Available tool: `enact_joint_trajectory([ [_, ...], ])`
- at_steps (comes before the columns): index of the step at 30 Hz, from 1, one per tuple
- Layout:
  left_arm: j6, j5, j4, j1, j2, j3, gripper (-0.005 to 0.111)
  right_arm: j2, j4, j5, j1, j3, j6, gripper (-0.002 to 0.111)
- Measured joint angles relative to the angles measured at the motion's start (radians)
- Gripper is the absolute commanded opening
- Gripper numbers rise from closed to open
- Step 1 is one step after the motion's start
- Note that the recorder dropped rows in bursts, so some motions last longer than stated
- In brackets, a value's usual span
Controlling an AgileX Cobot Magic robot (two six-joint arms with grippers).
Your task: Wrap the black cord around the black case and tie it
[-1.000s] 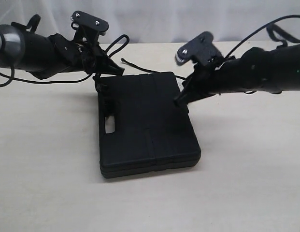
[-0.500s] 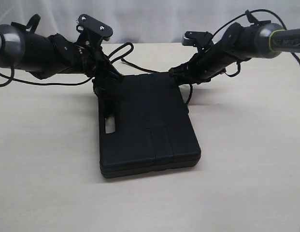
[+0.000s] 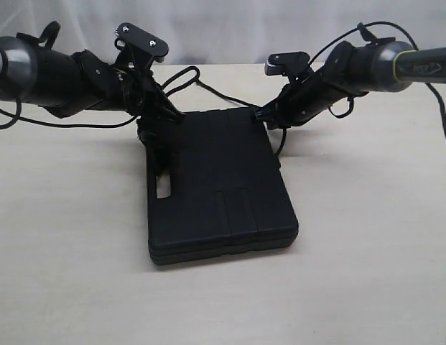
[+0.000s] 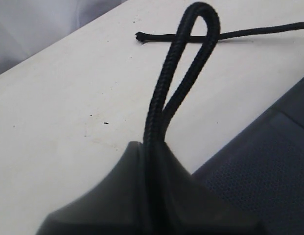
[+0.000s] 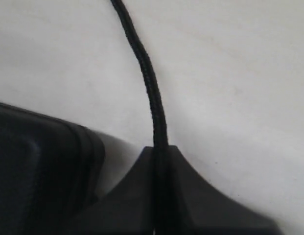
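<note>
Black case [image 3: 219, 183] lies flat on the pale table [image 3: 366, 251], mid-scene, with its handle slot [image 3: 164, 188] on the left side.

Left gripper [image 3: 176, 115] is at the case's far left corner. Its jaws are pressed together, pinching a doubled loop of the black cord [image 4: 164, 93]. The loop stands out from the tips [image 4: 151, 152]. A loose cord end [image 4: 140, 35] lies on the table beyond the loop.

Right gripper [image 3: 264, 115] is at the far right corner, jaws likewise clamped on a single strand of cord [image 5: 151, 88], with the case edge [image 5: 39, 166] just beside.

The cord [image 3: 230, 99] runs along the table behind the case's far edge, between the two grippers.
</note>
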Motion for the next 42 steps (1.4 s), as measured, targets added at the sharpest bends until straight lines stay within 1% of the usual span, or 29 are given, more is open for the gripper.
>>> enact_joint_trajectory([
  [3,0.0,0.0,0.0,0.0,0.0,0.0,0.0,-0.044,0.0,-0.083,0.002,0.069,-0.013,0.004],
  [9,0.002,0.001,0.0,0.0,0.0,0.0,0.0,-0.135,0.002,-0.315,0.026,0.257,-0.055,0.004],
  [12,0.002,0.001,0.0,0.0,0.0,0.0,0.0,-0.193,0.002,-0.443,0.064,0.344,-0.077,0.004],
  [17,0.002,-0.002,0.0,0.0,0.0,0.0,0.0,-0.28,0.0,-0.668,0.161,0.482,-0.126,0.004],
  [20,0.002,-0.034,0.0,0.0,0.0,0.0,0.0,-0.317,0.0,-0.795,0.209,0.564,-0.159,0.004],
  [22,0.002,-0.065,0.0,0.004,0.0,0.0,0.0,-0.332,0.0,-0.842,0.228,0.603,-0.18,0.004],
  [26,0.002,-0.11,0.0,0.032,0.0,0.0,0.0,-0.344,0.0,-0.868,0.244,0.634,-0.199,0.004],
  [30,-0.015,-0.113,0.0,0.075,0.0,0.0,0.0,-0.344,0.0,-0.864,0.245,0.635,-0.226,0.004],
  [33,-0.036,-0.105,0.0,0.098,0.0,0.0,0.0,-0.344,0.0,-0.831,0.245,0.635,-0.281,0.004],
  [37,-0.046,-0.094,0.0,0.103,0.0,0.0,0.0,-0.344,0.0,-0.787,0.245,0.635,-0.334,0.004],
  [42,-0.046,-0.084,0.0,0.101,0.0,0.0,0.0,-0.344,0.0,-0.777,0.245,0.635,-0.359,0.004],
])
